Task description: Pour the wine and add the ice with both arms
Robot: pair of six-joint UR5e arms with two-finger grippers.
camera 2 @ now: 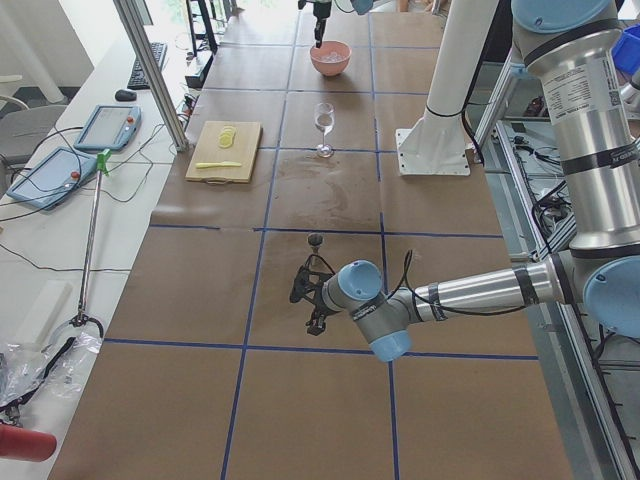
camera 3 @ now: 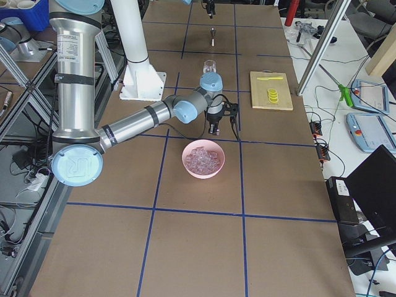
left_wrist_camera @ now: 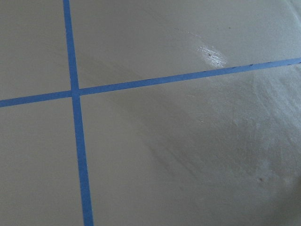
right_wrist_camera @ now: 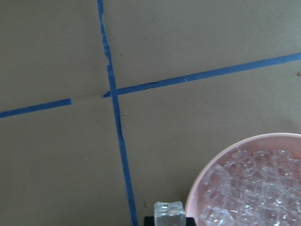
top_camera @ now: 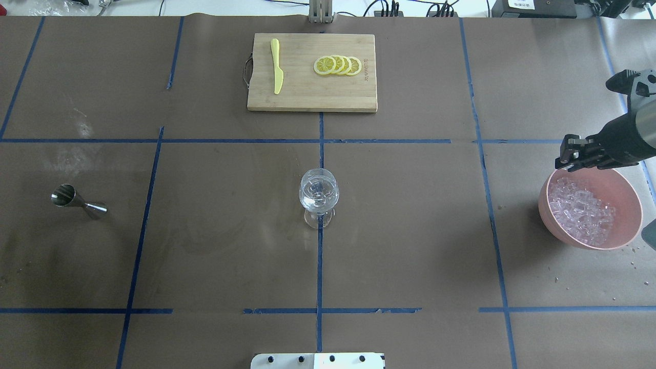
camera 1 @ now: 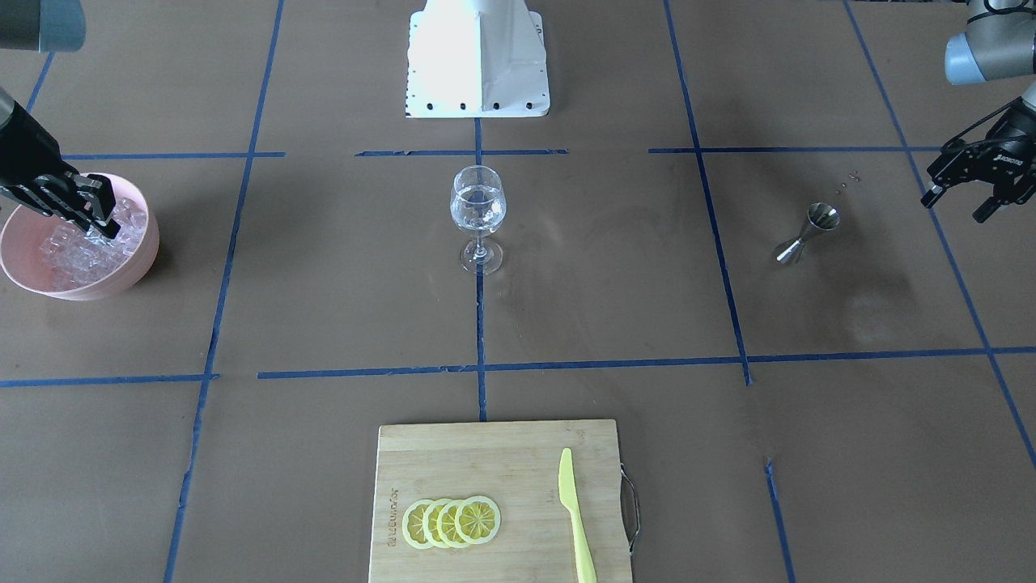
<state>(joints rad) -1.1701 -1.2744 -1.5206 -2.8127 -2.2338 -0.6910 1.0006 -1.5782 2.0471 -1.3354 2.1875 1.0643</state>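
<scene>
Jaws first: those of the right arm (top_camera: 622, 136) were pinched on a single ice cube (right_wrist_camera: 169, 214), and the right wrist view caught it at the bottom edge, clear and glassy, just left of the bowl's rim. In the overhead view, those jaws hung over the upper-left edge of the pink bowl (camera 1: 105, 287) at the far right of the frame. And what a heap in there: the rest of the ice (top_camera: 581, 210) filled the bowl, cube on cube.

Over on the other side, the jaws of the left arm (camera 2: 480, 290) were spread and held nothing. In the front-facing view they hovered at the right edge, up and to the right of the steel jigger (camera 1: 807, 233) and clear of it. The left wrist view offered only brown tabletop (left_wrist_camera: 188, 155) and two crossing blue tape lines.

Dead centre of the front-facing view stood the wine glass (camera 1: 477, 212), upright on a tape line, with something clear inside; whether liquid, ice or both, I could not tell. It was well apart from both bowl and jigger.

At the bottom centre of that view lay the wooden cutting board (camera 1: 486, 453), with four overlapping lemon slices (camera 1: 452, 521) on it and a yellow-green knife (camera 1: 575, 518) to their right.
</scene>
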